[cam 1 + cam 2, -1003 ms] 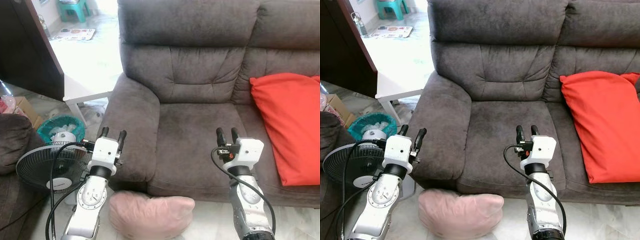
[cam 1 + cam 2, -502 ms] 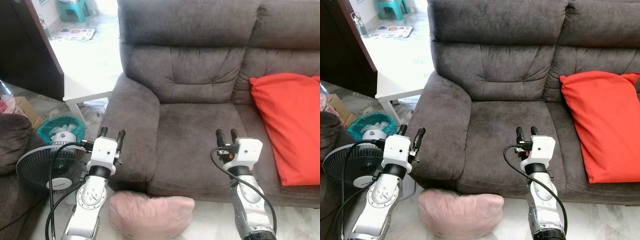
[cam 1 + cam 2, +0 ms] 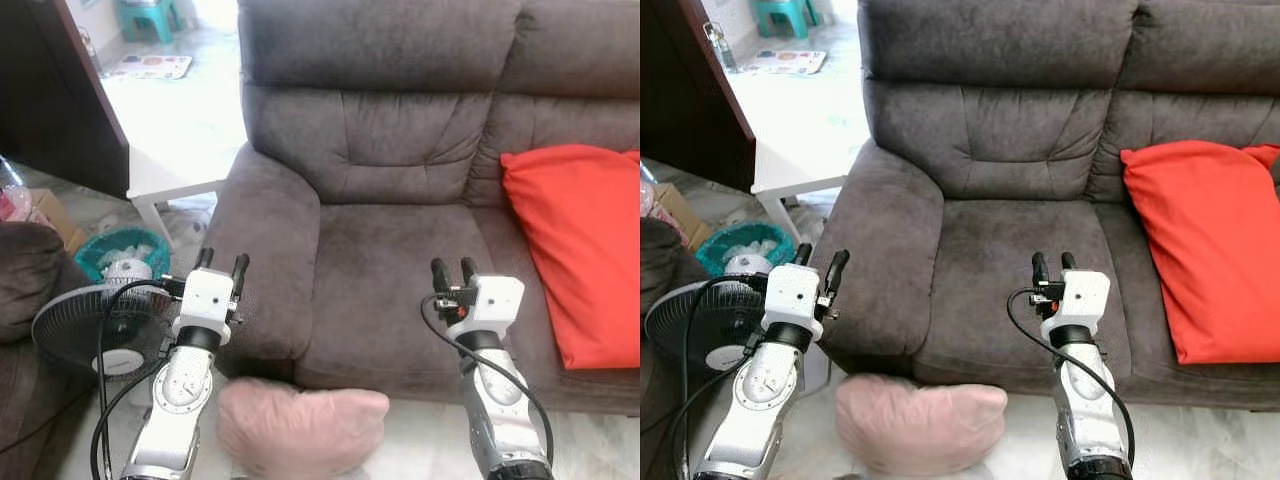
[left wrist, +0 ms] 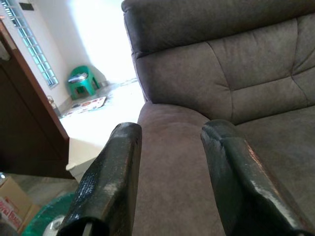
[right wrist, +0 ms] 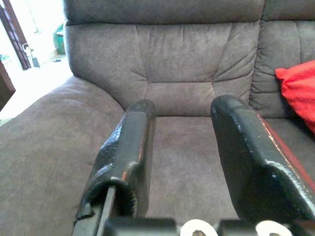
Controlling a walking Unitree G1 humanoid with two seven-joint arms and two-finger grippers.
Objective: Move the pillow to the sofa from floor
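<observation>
A pale pink pillow lies on the floor against the front of the dark grey sofa, between my two arms. My left gripper is open, raised beside the sofa's left armrest, above and left of the pillow. My right gripper is open over the front of the seat cushion, above and right of the pillow. Both hold nothing. The wrist views look along the open fingers at the sofa back.
A red cushion leans on the sofa's right seat. A black fan and a teal basket stand at my left, by a white table and a dark cabinet. A brown seat edge is at far left.
The camera has shifted slightly. Both grippers stay open in about the same places, and the pillow has not moved.
</observation>
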